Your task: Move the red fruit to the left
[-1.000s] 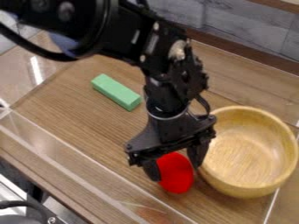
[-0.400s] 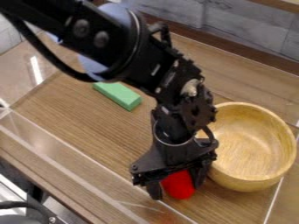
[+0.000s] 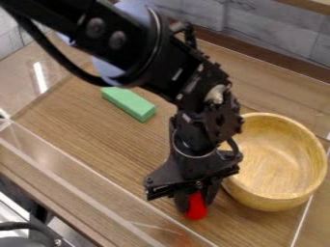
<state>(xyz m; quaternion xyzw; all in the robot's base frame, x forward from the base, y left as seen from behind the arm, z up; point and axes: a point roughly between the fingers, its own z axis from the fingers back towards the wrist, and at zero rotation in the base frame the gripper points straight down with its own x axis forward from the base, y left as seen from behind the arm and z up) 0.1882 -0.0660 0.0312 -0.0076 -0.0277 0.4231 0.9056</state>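
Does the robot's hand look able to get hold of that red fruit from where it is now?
Probably yes: the gripper is right down over the red fruit, fingers around it, and the wooden bowl sits to one side, seemingly not blocking.

Looks like a lab or workshop robot station, with a black jointed arm (image 3: 194, 96) reaching over a wooden tabletop (image 3: 77, 125). Also shows loose black cable (image 3: 33, 228) beside pale metal-looking hardware (image 3: 13, 207) at the table's near left corner, and grey wood-grain boarding (image 3: 258, 34) along the back.
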